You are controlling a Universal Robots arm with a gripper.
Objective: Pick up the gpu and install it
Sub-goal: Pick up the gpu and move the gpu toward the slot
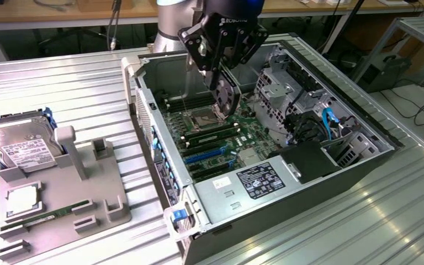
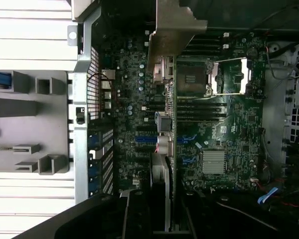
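The pincer (image 1: 220, 74) is clamped on the gpu's (image 1: 227, 99) top edge, over mid-case (image 1: 308, 210). The card is likely light, stiff and fragile, so it is best held by its edges.

Open PC case (image 1: 322, 193); grey fixture tray (image 1: 112, 199) just beside it holds hard drive (image 1: 20, 146), RAM stick (image 1: 53, 214).
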